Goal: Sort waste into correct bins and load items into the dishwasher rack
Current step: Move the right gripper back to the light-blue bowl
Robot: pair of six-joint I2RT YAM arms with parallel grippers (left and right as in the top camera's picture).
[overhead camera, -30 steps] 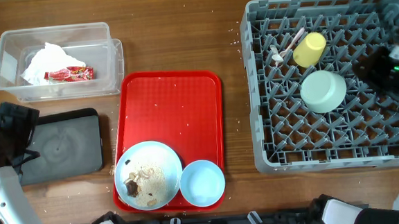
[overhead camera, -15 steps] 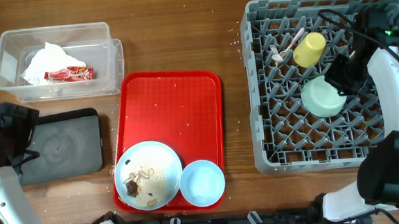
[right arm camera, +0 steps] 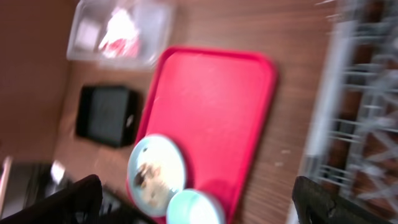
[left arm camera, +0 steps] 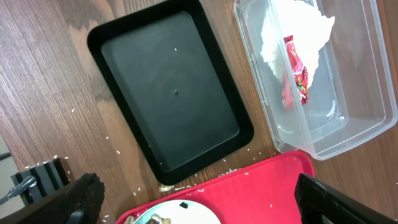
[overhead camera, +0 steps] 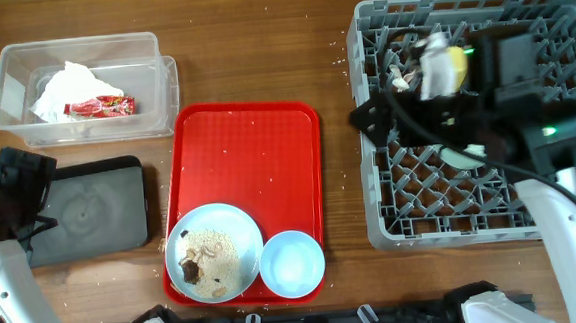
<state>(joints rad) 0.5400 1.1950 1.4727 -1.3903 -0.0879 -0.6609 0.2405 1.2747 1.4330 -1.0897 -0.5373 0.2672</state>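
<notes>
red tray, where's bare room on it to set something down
The red tray is bare from its far rim down to the plate. The near end is crowded: plate and light blue bowl fill it side by side.

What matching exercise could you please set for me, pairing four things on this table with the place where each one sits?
Things:
1. red snack wrapper
2. yellow cup
3. light blue bowl
4. beige crumbs

Places:
A. on the round plate
B. in the grey rack
C. in the clear box
D. directly on the red tray, beside the plate

Pairs: 1-C, 2-B, 3-D, 4-A
</notes>
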